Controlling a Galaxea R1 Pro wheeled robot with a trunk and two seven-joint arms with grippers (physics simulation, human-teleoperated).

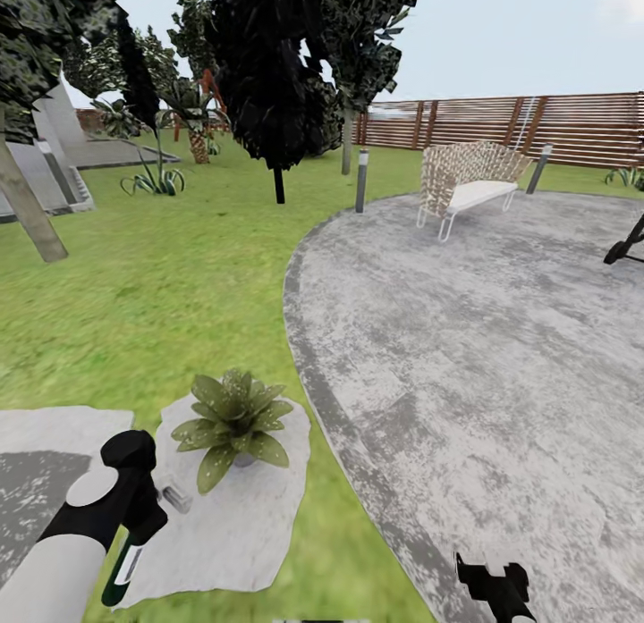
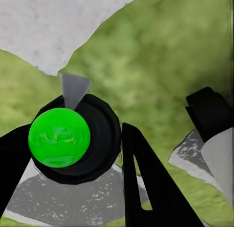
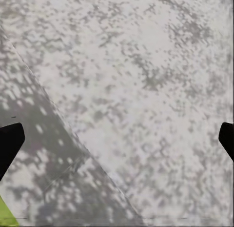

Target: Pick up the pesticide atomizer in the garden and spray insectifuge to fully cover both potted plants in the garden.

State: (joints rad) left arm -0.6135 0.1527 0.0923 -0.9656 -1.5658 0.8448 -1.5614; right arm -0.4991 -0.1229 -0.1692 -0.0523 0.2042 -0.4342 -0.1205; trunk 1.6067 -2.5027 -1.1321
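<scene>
Clamped in the left gripper, the slim dark pesticide atomizer with a white label hangs just beside the speckled green potted plant on its pale stone slab. Right of that plant, the right gripper hovers spread and empty over the round grey mottled patio. Pickup looks done; spraying this plant and a second one remains, I judge.

A potted plant sits on a stepping stone in the lawn left of the round stone patio, with a wicker bench at the patio's far edge before the slat fence.
</scene>
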